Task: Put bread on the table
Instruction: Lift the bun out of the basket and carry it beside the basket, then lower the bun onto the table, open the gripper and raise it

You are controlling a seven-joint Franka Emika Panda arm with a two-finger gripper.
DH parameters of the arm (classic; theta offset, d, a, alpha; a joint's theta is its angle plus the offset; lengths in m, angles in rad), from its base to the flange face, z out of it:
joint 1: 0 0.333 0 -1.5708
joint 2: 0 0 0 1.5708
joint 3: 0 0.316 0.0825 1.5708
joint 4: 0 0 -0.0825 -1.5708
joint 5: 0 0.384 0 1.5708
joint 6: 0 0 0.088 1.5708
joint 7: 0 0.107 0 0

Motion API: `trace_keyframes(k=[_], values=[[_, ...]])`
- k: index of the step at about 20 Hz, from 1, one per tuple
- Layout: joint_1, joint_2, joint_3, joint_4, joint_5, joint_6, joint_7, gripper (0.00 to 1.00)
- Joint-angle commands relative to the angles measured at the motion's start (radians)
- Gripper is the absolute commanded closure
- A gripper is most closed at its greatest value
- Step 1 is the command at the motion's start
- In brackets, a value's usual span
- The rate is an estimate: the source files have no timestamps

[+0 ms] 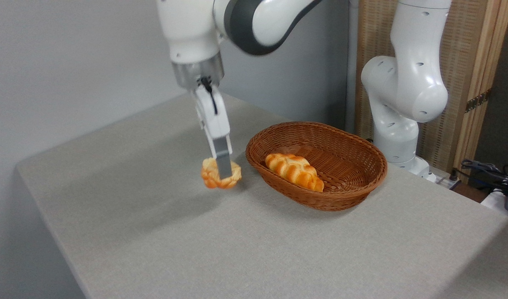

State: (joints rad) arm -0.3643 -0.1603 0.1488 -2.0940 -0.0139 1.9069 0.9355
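Bread (214, 176) is held pinched in the part-open jaws of the gripper (223, 171), hanging just above the counter (162, 232), left of the basket (345, 191) and clear of its rim. The bun should be lowered straight down until its underside is seated on the counter, and only then released, since a round bun could roll. A braided loaf (294, 171) is left lying in the basket; nothing is seen blocking the spot below.
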Motion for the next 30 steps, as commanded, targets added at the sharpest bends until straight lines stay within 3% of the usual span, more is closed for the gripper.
trace_keyframes(k=[1, 18, 23, 30], values=[[-0.012, 0.091, -0.002, 0.060, -0.050, 0.037, 0.000, 0.00], [-0.018, 0.122, -0.021, 0.074, -0.051, 0.037, -0.009, 0.00], [-0.007, 0.111, -0.009, 0.135, -0.051, 0.023, -0.029, 0.00], [0.002, 0.111, 0.054, 0.268, -0.044, -0.017, -0.234, 0.00]])
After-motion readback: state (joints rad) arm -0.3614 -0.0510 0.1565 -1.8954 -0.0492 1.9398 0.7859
